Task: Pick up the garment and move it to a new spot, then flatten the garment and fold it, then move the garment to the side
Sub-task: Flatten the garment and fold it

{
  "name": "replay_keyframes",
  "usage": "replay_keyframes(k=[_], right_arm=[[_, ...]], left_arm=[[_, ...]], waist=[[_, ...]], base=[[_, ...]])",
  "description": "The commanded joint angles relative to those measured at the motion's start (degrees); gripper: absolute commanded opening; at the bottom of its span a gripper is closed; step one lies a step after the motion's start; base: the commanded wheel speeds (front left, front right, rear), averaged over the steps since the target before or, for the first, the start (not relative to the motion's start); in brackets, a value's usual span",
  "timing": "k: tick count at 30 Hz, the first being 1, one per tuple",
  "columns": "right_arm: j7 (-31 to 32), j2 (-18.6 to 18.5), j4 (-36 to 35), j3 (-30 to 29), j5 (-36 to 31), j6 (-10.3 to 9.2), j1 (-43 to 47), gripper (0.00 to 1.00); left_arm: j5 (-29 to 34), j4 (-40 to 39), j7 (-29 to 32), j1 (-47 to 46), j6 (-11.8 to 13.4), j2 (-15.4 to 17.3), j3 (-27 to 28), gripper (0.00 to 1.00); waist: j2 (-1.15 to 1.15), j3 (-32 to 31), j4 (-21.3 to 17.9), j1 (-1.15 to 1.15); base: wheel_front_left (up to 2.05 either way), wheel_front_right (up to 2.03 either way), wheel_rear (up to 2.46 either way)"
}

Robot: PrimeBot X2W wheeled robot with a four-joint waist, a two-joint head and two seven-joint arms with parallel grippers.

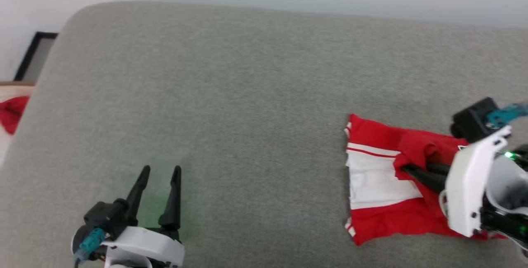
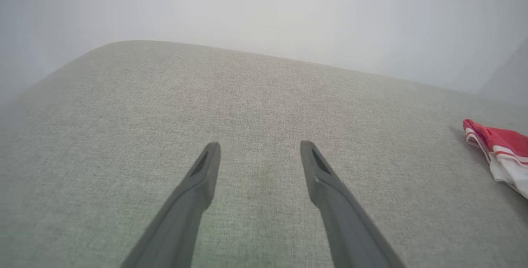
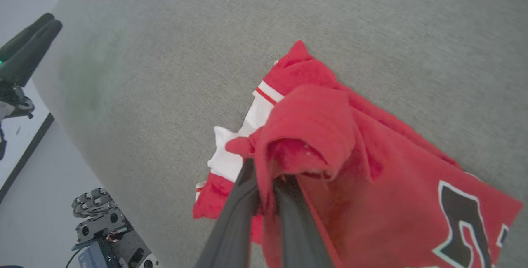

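1. Grey cushion (image 1: 247, 95) spreads wide before me; the garment (image 1: 379, 177) lies on its right part, running rightward under my arm.
2. My right gripper (image 1: 406, 170) points in from the right, clenched on a red bunch at the garment's middle.
3. Left gripper (image 1: 161, 170) hangs released over bare cushion, well apart to the left: the right arm is nearer.

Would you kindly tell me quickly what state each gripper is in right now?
Left gripper: open, holding nothing.
Right gripper: shut on a fold of the garment.
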Motion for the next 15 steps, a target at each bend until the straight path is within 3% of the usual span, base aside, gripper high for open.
replay_keyframes(k=[1, 15], right_arm=[[-0.70, -0.50, 0.76, 1.60, -0.66, -0.03, -1.40, 0.00], [-9.77, -1.49, 16.91, 14.30, -2.85, -0.02, -7.83, 0.00]], left_arm=[[-0.14, 0.06, 0.00, -0.10, -0.13, -0.31, -0.20, 1.00], [-1.56, 1.67, 0.00, -2.59, -0.13, -2.94, -2.46, 1.00]], waist=[[0.00, -0.04, 1.88, 0.00], [0.00, 2.16, 6.95, 0.00]], base=[[0.00, 0.00, 0.00], [0.00, 0.00, 0.00]])
